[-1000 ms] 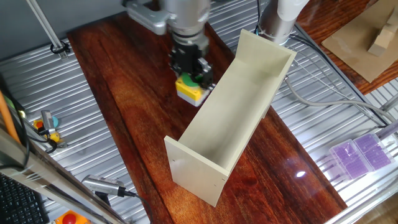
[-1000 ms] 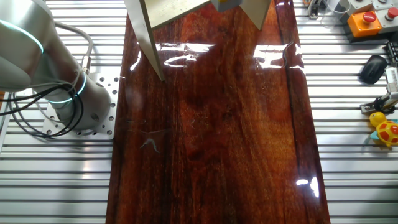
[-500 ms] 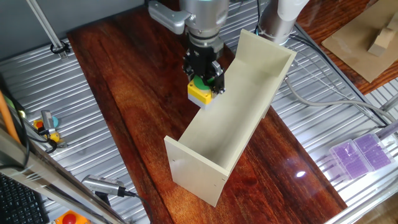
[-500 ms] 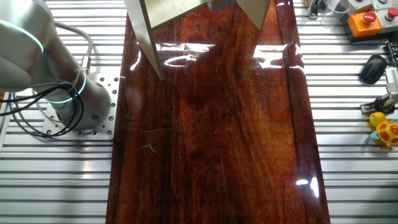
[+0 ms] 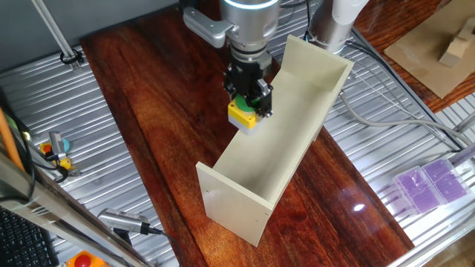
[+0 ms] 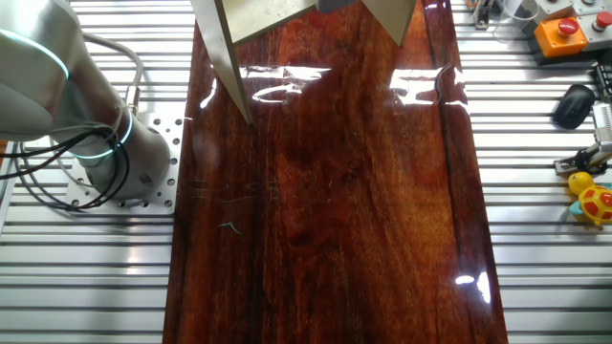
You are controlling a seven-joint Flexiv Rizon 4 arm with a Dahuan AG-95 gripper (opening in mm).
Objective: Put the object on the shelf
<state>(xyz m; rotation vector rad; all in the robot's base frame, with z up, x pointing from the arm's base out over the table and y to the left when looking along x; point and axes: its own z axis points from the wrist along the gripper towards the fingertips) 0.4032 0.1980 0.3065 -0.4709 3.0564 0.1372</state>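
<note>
Status: transport under way, placement not done. The gripper (image 5: 250,104), upper centre of the one fixed view, has its fingers clamped on the box (image 5: 243,115), yellow body with green button on top. The box hangs clear of the tabletop (image 5: 156,126), right at the shelf's open near long side. Whether it has crossed that side I cannot tell from this angle.

Shelf (image 5: 286,126): cream open trough running from upper right toward lower centre of the frame, nothing inside it. In the other fixed view only its cut-off end (image 6: 258,19) shows at the top edge; the box's grey underside is visible there, the gripper is not.

Left to do, by my judgement: carry the box over the trough, lower it to the trough floor, release, withdraw.

Obstacles: the near long side is open, with no wall in the path; the trough is narrow, so the fingers may brush the far wall on descent.

Surroundings: robot base (image 6: 105,143) at left of the other fixed view; red-topped button device (image 6: 559,33) upper right; a yellow toy (image 6: 593,201) at right edge. All well apart from the shelf.
</note>
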